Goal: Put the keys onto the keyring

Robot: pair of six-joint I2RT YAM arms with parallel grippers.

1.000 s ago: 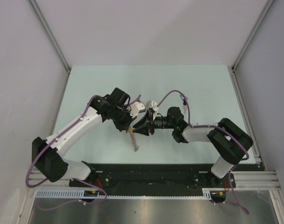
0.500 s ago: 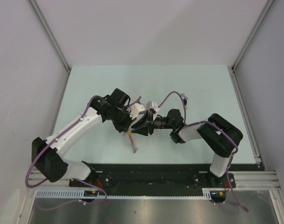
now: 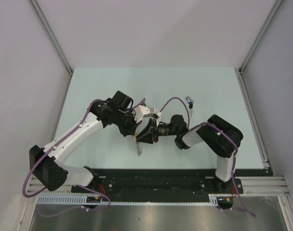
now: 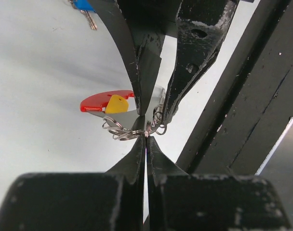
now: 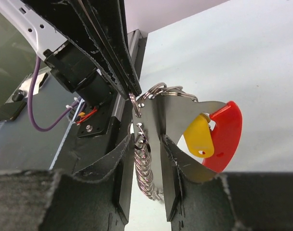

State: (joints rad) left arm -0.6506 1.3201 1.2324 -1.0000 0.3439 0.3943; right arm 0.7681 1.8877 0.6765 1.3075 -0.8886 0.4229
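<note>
The keyring is a chain of silver rings on a flat silver plate with a red curved band. A yellow-headed key hangs on it beside the band. My right gripper is part open at the silver plate, with the chain dangling between its fingers. My left gripper is shut on one ring of the chain, its tips a little apart from the right gripper's tips. In the top view both grippers are close together above the table, and the keyring hangs below them. A blue-headed key lies on the table.
The blue-headed key also shows in the top view, far right of the grippers on the pale green table. The black base rail runs along the near edge. Grey walls enclose the left, right and back.
The right gripper has moved down slightly. The right arm's elbow has swung left. The hanging chain now looks shorter.
</note>
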